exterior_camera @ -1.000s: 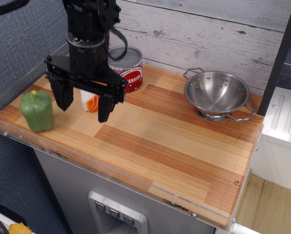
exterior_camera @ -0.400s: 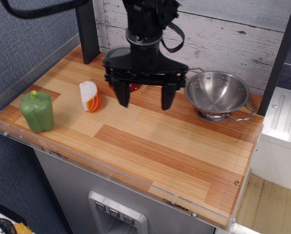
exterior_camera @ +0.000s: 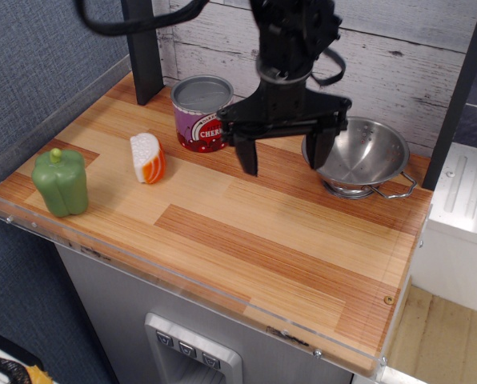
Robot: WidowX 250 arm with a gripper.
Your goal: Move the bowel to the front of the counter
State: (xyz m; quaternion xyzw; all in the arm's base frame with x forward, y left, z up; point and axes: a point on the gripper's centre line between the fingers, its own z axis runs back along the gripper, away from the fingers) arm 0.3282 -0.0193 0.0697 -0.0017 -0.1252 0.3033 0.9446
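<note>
The bowel [exterior_camera: 360, 156] is a shiny steel colander with drain holes and two wire loop handles. It stands upright at the back right of the striped wooden counter [exterior_camera: 246, 240]. My black gripper [exterior_camera: 285, 156] hangs open and empty above the counter, just left of the bowel. Its right finger is at the bowel's left rim and hides part of it; its left finger is over bare wood. I cannot tell whether the right finger touches the rim.
A cherries tin can [exterior_camera: 201, 114] stands at the back, left of the gripper. An orange-and-white slice [exterior_camera: 148, 158] and a green pepper [exterior_camera: 61, 182] lie on the left part. A dark post [exterior_camera: 142, 48] rises at the back left. A clear plastic rim [exterior_camera: 182, 284] edges the front.
My gripper has moved to the right along the counter, from over the slice and can to beside the bowel. It stays open. The can is now uncovered. The bowel has not moved.
</note>
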